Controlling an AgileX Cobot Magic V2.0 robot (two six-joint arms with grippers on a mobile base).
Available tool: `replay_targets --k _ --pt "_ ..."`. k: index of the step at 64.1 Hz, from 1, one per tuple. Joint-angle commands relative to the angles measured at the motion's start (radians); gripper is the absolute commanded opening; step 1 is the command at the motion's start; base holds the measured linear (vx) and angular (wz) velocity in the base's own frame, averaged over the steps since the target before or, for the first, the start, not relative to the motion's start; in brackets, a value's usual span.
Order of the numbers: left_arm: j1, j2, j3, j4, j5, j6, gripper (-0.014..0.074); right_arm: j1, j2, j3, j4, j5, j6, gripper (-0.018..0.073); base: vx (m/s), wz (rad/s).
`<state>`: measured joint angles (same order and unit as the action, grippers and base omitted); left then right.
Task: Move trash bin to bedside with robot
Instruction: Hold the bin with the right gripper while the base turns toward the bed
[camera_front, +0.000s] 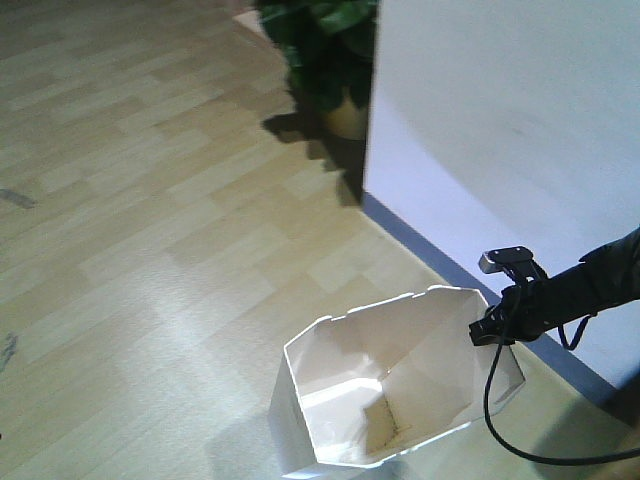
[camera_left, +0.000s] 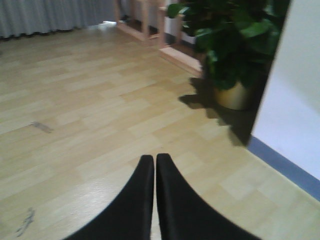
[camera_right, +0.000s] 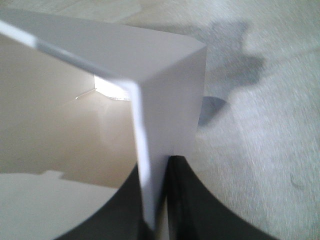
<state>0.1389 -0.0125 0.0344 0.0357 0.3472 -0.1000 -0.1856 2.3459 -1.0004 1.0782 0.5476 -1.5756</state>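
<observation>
– Exterior front-facing view, left to right: what do you have?
– Pale plank floor fills the left. At bottom centre I see the trash bin, white, its mouth open toward the camera, cream inside. My right claw sits at its right-hand rim, with a black cable looping below it. Behind stands a white wall with a blue-grey baseboard, and a potted plant at the wall's corner.
– Is the right claw gripping?
– Yes. On the right wrist view its black fingers are pinched on the bin's wall at the rim, one inside, one outside. I cannot tell whether the bin's base touches the floor.
– And the left claw?
– On the left wrist view its two fingers are pressed together with nothing between them, hanging over the floor. The plant's gold pot is off to the right.
</observation>
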Motion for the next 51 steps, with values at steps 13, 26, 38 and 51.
replay_targets --k 13,26,38,51 --pt "-0.003 -0.014 0.003 -0.002 -0.066 -0.004 -0.0006 -0.003 -0.075 -0.011 0.071 0.196 0.018 -0.0005 0.19 0.75" --pt "-0.003 -0.014 0.003 -0.002 -0.066 -0.004 -0.0006 -0.003 -0.075 -0.011 0.071 0.196 0.018 -0.0005 0.20 0.76" --pt "-0.003 -0.014 0.003 -0.002 -0.066 -0.004 -0.0006 -0.003 -0.075 -0.011 0.071 0.196 0.018 -0.0005 0.21 0.64" --pt "-0.003 -0.014 0.003 -0.002 -0.066 -0.004 -0.0006 -0.003 -0.075 -0.011 0.071 0.196 0.018 -0.0005 0.22 0.45"
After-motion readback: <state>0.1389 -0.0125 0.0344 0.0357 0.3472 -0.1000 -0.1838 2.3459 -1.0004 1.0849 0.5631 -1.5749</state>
